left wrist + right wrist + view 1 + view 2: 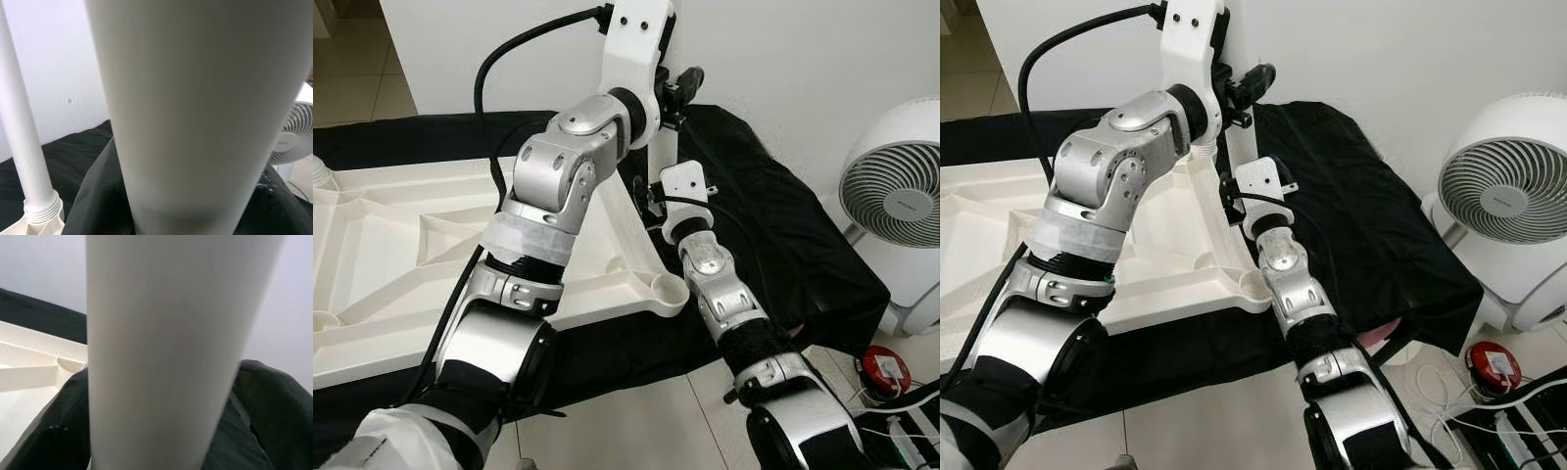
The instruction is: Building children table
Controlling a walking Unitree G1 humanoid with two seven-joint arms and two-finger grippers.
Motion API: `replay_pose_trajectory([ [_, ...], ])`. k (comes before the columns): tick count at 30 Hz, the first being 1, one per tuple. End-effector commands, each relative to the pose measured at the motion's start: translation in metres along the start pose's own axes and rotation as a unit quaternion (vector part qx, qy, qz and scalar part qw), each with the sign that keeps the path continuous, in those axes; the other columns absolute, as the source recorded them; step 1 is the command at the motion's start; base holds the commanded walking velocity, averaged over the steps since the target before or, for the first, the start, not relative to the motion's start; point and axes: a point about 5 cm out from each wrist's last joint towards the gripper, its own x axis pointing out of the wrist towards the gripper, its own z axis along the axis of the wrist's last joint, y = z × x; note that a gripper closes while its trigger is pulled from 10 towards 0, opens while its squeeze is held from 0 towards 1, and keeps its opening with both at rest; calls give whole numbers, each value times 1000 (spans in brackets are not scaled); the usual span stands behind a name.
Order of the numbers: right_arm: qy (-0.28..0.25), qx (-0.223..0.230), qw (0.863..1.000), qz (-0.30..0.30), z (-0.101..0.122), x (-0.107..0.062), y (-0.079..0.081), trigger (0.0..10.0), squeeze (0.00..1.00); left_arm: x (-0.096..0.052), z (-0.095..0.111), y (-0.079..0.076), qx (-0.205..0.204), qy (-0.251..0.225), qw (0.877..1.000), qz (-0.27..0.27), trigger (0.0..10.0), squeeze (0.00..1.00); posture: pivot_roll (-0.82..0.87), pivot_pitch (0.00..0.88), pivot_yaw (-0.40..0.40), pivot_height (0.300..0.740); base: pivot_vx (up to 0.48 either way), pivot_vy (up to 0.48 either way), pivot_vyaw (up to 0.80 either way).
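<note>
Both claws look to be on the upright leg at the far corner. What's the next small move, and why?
Probably twist the white leg down into the corner of the upturned tabletop. The left claw is high on it and the right claw low, and the other leg already sits in a threaded socket.

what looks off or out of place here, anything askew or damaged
Nothing stands out. The white tabletop lies underside up on the black cloth, as assembly needs, and a white leg stands upright at its corner, with no damage visible.
</note>
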Motion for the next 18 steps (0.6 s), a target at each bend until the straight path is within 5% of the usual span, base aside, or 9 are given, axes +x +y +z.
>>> replay_pose_trajectory([
  [1, -1, -11, 1000, -9, -1, 2, -1, 10000, 0, 1, 10, -5, 12, -11, 1000, 14, 10000, 0, 30, 0, -80, 740, 0, 0, 0],
  [9, 1, -3, 1000, -26, 0, 6, -1, 9922, 0, 2, 10, -7, 8, -11, 1000, 16, 10000, 0, 33, 0, -85, 740, 0, 0, 0],
  [10, 1, -3, 1000, -26, 0, 7, 0, 7529, 0, 2, 11, -7, 8, -11, 1000, 16, 10000, 0, 33, 0, -85, 740, 0, 0, 0],
  [11, -1, -1, 1000, -26, 0, 7, 0, 6431, 0, 2, 11, -7, 8, -11, 1000, 16, 10000, 0, 33, 0, -85, 740, 0, 0, 0],
  [12, -2, -1, 1000, -28, 0, 7, 0, 3686, 0, 2, 11, -7, 8, -11, 1000, 16, 10000, 0, 33, 0, -85, 740, 0, 0, 0],
  [14, -2, -1, 1000, -29, 0, 8, 0, 3686, 0, 2, 11, -7, 8, -11, 1000, 16, 10000, 0, 33, 0, -85, 740, 0, 0, 0],
  [15, -4, -1, 1000, -30, -1, 8, 0, 0, 0, 2, 11, -7, 8, -11, 1000, 16, 10000, 0, 33, 0, -86, 740, 0, 0, 0],
  [18, -3, 5, 999, -34, -2, 8, 0, 0, 0, 2, 11, -7, 9, -12, 1000, 17, 10000, 0, 34, 0, -88, 740, 0, 0, 0],
])
